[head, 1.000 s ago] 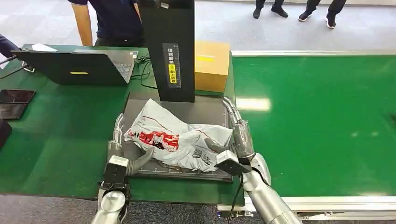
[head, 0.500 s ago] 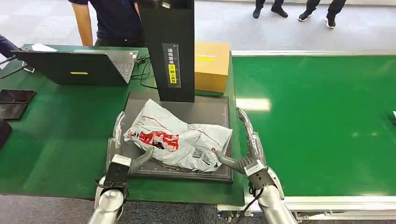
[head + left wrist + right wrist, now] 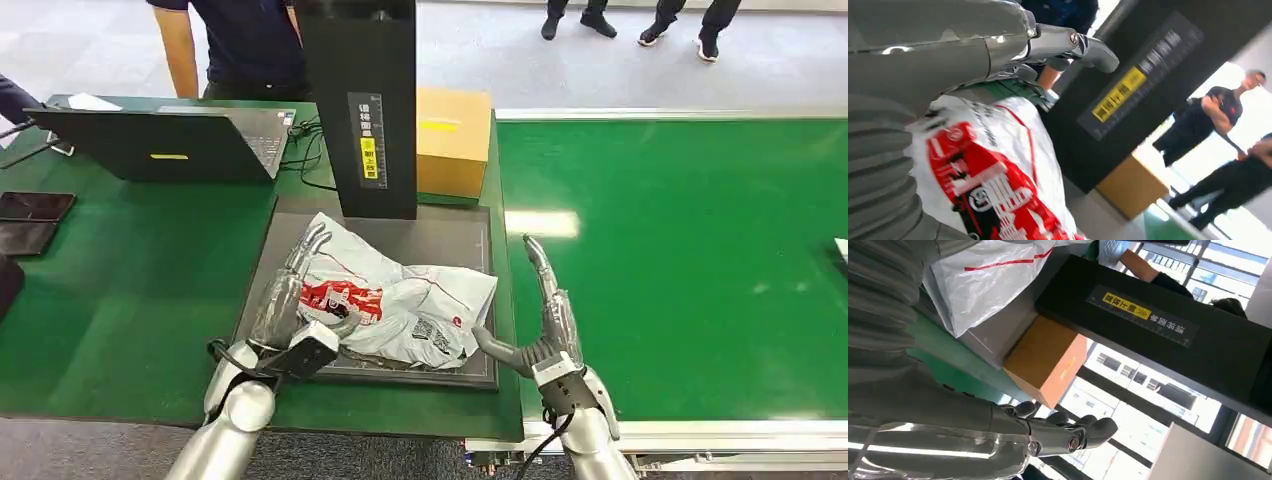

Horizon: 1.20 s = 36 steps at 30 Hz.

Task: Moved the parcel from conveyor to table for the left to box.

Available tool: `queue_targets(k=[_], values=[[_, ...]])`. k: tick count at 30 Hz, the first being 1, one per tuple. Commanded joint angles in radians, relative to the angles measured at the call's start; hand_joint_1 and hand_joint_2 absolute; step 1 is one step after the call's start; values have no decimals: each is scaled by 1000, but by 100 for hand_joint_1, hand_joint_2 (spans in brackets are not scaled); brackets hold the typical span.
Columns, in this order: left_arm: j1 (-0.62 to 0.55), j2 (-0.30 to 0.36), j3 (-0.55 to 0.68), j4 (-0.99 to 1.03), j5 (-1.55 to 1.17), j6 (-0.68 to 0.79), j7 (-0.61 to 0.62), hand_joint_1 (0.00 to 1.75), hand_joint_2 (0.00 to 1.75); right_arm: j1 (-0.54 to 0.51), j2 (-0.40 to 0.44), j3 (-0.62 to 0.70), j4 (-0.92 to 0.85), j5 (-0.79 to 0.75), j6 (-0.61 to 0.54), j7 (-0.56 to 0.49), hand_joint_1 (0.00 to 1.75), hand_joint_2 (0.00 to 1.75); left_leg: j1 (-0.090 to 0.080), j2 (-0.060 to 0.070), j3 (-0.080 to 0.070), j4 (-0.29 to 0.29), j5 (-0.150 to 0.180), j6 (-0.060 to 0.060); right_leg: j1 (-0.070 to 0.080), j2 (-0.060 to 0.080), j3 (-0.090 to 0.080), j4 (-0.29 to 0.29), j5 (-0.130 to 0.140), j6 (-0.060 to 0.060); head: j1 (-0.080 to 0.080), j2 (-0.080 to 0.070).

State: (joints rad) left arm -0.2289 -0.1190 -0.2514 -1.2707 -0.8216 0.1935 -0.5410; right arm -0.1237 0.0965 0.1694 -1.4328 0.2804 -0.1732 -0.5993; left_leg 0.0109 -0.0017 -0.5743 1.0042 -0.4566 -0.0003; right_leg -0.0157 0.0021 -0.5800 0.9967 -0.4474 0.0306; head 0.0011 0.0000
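Covering the right side, a green conveyor is seen beside the green table. A white-and-red parcel lies on the dark mat. The left robot hand is outstretched above it; the right robot hand is spread, apart.

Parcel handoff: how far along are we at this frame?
Done: the parcel is off the conveyor and lies on the dark mat on the table. The right hand is open beside the mat, holding nothing. In hand: the left hand is moving over the parcel's left part, open and not gripping it. Left: lifting it and boxing it; the cardboard box stands behind the black column.
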Motion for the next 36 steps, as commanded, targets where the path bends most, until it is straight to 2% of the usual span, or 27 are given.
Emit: queue_targets(k=[1,11,15,24,25,26,36], values=[[-180,79,-135,221,-70,-63,66,0,175,-18,13,-38,37,2,15,0,0,175,0,-2,1,-2,1,0,0,-3,2,-1,0,-2,0,0],[-365,103,-210,506,-139,-192,169,0,175,-24,-1,-37,66,-21,28,-14,0,175,0,-2,2,-2,1,0,1,-2,3,-1,0,-2,0,0],[-482,101,-267,703,-148,-259,203,0,175,-9,-7,-42,42,-19,27,-13,0,175,0,-2,1,-1,1,0,1,-3,2,-1,0,-1,0,0],[-534,102,-277,822,-146,-299,237,0,175,7,2,-49,2,-7,22,2,0,175,0,1,5,-2,1,0,0,1,4,-1,1,-2,0,0],[-533,105,-273,823,-141,-298,235,45,175,6,2,-49,1,-5,22,5,0,175,0,2,6,-2,1,0,0,1,5,-1,1,-2,0,0],[-532,107,-272,823,-140,-298,234,175,175,6,3,-48,2,-4,22,6,0,175,0,2,6,-2,1,0,0,2,5,-1,1,-2,0,0],[-516,104,-257,778,-106,-288,193,175,175,17,-1,-48,-2,-1,13,11,0,175,0,1,9,-2,2,-2,0,1,7,1,2,-3,0,0]])
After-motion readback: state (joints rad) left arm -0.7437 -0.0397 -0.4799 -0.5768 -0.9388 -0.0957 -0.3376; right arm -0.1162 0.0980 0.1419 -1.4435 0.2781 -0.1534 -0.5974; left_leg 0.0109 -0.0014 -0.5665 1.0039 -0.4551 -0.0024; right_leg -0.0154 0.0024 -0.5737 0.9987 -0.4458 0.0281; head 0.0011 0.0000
